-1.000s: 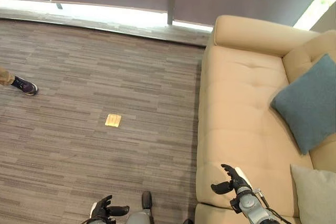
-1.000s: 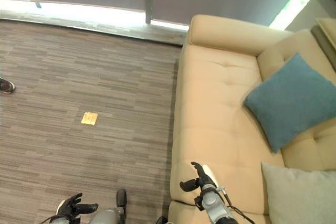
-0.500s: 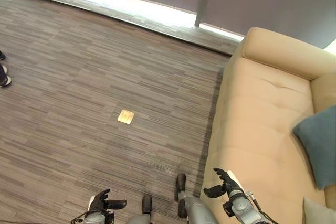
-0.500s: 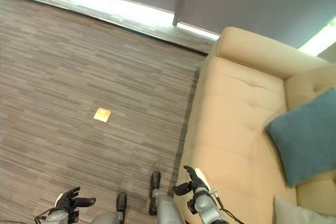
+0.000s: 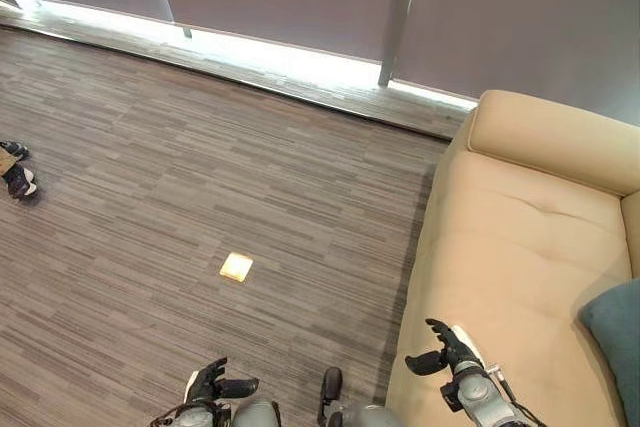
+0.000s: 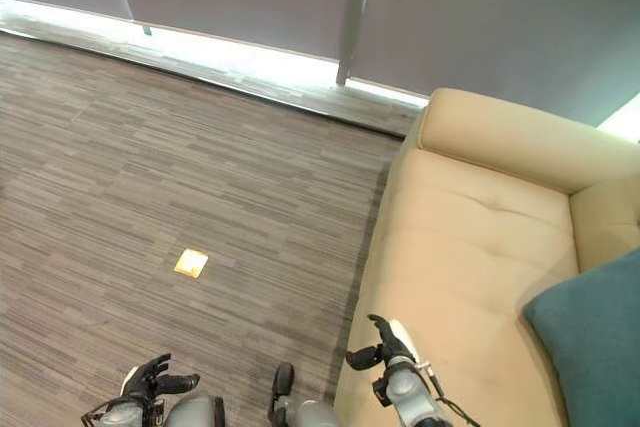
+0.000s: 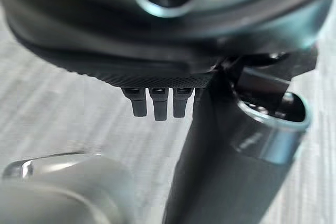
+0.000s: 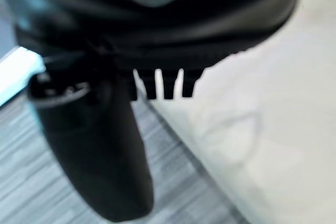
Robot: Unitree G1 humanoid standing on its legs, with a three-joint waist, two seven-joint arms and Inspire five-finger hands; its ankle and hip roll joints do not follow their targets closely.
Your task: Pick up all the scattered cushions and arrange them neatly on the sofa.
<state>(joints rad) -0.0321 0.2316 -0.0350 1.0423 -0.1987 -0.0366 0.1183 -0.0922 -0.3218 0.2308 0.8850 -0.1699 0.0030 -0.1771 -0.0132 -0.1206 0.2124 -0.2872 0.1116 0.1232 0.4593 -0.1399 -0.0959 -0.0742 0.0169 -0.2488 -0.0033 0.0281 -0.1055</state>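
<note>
Both hands empty, fingers loosely spread — left (image 5: 215, 385) over floor, right (image 5: 452, 350) by sofa (image 5: 520, 237); risk — overlooking cushions lying outside this view.

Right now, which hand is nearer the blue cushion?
Right. The right hand is over the sofa's front edge, the blue cushion further along; the left hand is over the floor.

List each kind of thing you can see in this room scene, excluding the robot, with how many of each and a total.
Sofa: 1
Teal cushion: 1
Yellow square on the floor: 1
A person's shoes: 2
Total: 5
</note>
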